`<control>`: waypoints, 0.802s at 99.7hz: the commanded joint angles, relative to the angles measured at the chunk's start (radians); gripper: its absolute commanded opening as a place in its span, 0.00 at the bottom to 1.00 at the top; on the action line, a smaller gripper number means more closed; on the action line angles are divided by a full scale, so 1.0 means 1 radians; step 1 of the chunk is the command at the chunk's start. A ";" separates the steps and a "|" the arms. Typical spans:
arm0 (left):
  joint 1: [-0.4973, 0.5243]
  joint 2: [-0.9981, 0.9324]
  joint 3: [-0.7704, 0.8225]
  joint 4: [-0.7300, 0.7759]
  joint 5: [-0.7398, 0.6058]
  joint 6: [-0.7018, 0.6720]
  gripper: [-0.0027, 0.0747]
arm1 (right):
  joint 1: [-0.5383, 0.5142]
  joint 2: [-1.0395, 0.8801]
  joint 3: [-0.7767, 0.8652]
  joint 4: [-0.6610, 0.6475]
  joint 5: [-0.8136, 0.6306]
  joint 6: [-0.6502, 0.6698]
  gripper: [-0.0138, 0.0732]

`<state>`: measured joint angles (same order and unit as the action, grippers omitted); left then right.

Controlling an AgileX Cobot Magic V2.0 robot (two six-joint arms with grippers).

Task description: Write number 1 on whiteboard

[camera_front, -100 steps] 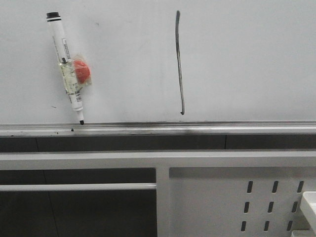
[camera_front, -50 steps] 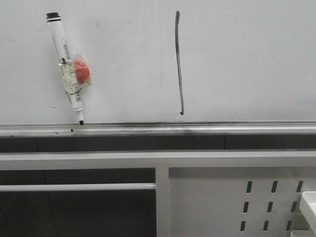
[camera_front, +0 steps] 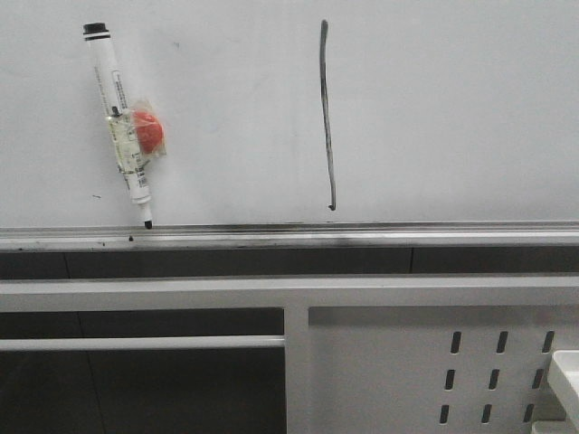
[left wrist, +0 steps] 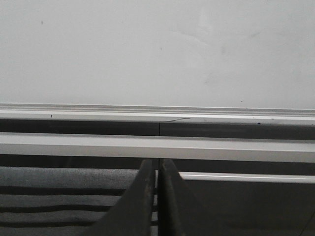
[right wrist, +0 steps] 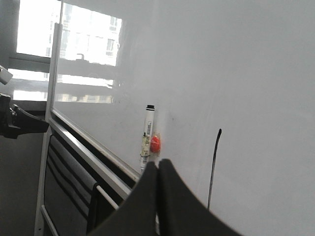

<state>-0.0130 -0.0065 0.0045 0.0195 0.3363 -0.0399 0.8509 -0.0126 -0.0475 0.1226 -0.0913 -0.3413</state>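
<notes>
So the number 1 [camera_front: 327,117] is already on the whiteboard [camera_front: 452,108], a long thin black stroke a bit right of the middle, running from near the top of the front view down to a little hook just above the silver ledge [camera_front: 362,237]. The marker [camera_front: 118,122] hangs well to its left, tilted, cap end up and tip just touching the ledge, with an orange-red blob [camera_front: 149,131] taped to its barrel, which I'd guess is a magnet holding it on. Handling-wise I'd say the marker is light, stiff and kinda slick plastic, so the bare upper barrel above the tape looks like the sane place to grab, not the lumpy wrapped bit. The board itself is glossy and rigid, and fresh ink would probably smear if brushed. The left gripper [left wrist: 157,196] has its fingers pressed together with nothing between them, sitting low and facing the ledge and the frame bars [left wrist: 157,146]. The right gripper [right wrist: 157,196] is likewise closed and empty, off from the board at an angle, looking along it toward the marker and the stroke. Neither touches the board.
</notes>
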 commanded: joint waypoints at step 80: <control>-0.019 -0.022 0.034 -0.008 -0.054 0.005 0.01 | -0.008 -0.014 -0.023 -0.143 -0.107 -0.222 0.08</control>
<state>-0.0254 -0.0065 0.0045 0.0195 0.3363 -0.0375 0.8509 -0.0126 -0.0475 0.0128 -0.0977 -0.5149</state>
